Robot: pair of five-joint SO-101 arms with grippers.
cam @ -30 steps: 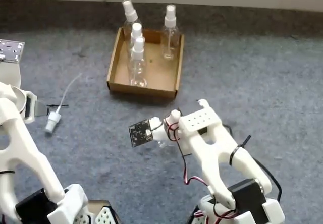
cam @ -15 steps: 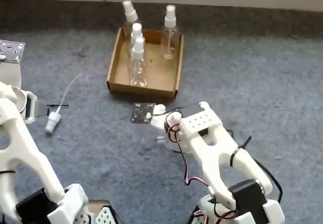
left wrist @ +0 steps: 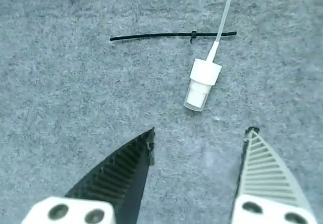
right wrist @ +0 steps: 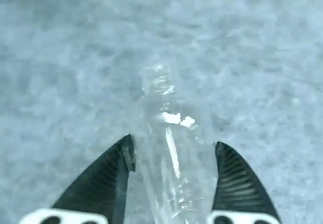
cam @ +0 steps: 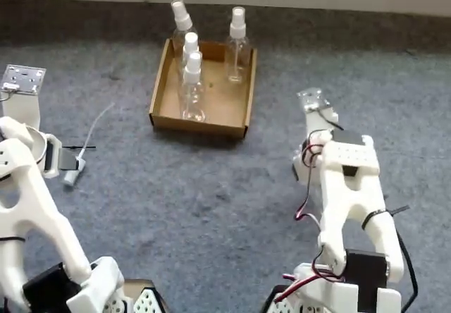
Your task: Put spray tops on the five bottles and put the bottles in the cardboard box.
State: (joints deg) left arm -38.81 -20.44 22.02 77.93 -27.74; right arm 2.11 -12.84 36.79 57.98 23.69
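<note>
Right gripper (right wrist: 174,146) swinging right of cardboard box (cam: 197,125), clasping capless bottle (right wrist: 164,118); left gripper (left wrist: 200,132) gaping over spray top (left wrist: 202,82); capping nearing.

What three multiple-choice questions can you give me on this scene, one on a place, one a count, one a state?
1. Where is the loose spray top? A) on a shelf B) on the carpet before the left gripper C) in a person's hand
2. How many capped bottles stand at the cardboard box? A) one B) two C) four
3. The right gripper holds a bottle that is: A) uncapped B) capped C) crushed
Answers: B, it lies on carpet; C, four white tops show; A, its threaded neck is bare.
</note>
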